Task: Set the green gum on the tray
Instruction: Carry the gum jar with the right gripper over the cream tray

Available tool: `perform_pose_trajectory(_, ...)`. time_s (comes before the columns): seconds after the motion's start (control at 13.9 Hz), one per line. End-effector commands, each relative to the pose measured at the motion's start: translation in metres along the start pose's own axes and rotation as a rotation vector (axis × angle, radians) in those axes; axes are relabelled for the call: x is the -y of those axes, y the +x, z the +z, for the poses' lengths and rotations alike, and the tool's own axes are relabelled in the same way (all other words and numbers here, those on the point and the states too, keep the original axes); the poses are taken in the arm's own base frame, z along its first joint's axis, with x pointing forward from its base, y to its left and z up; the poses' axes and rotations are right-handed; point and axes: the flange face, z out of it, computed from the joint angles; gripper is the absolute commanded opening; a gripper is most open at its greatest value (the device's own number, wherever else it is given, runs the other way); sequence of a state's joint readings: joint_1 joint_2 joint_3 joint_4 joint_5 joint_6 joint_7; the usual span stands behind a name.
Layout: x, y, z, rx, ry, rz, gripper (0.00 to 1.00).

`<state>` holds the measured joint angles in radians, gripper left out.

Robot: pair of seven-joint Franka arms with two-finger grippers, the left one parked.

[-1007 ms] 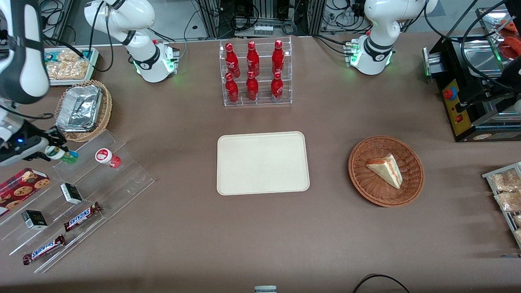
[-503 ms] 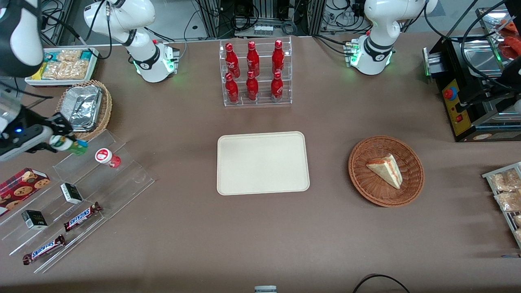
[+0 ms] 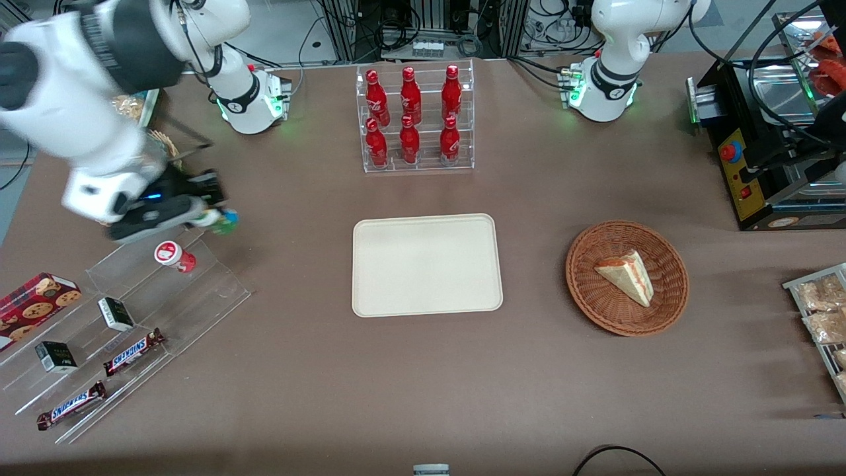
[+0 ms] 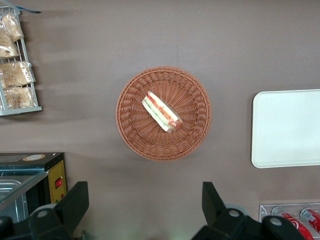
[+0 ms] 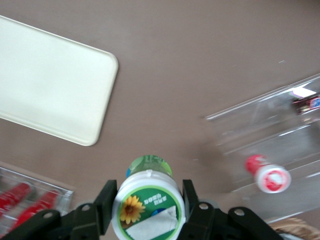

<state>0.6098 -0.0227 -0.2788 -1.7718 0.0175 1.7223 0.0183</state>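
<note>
The green gum (image 5: 148, 202), a green bottle with a white lid bearing a green-and-yellow flower label, sits clamped between the two black fingers of my gripper (image 5: 148, 200). In the front view the gripper (image 3: 210, 217) carries the green gum (image 3: 223, 221) in the air above the brown table, past the acrylic stand and toward the parked arm's end from it. The cream tray (image 3: 426, 264) lies flat in the middle of the table, well apart from the gripper; the tray's (image 5: 50, 100) rounded corner shows in the right wrist view.
A red-lidded gum bottle (image 3: 173, 255) lies on the clear acrylic stepped stand (image 3: 132, 311) with Snickers bars and small boxes. A rack of red bottles (image 3: 413, 119) stands farther from the camera than the tray. A wicker basket with a sandwich (image 3: 626, 277) lies toward the parked arm's end.
My gripper has lifted the green gum off the acrylic stand and carried it toward the tray, passing above the red-lidded bottle. The arm has swung in over the foil-tray basket.
</note>
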Motion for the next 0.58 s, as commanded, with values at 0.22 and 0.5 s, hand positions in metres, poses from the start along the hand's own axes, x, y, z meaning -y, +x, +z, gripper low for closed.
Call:
perform_pose_trajectory(0.22,0.148,0.034,0.053,0.036,-0.089,0.217,0.00)
perform_pose_trajectory(0.5,0.233,0.052,0.119,-0.025,-0.117,0.326,0.00)
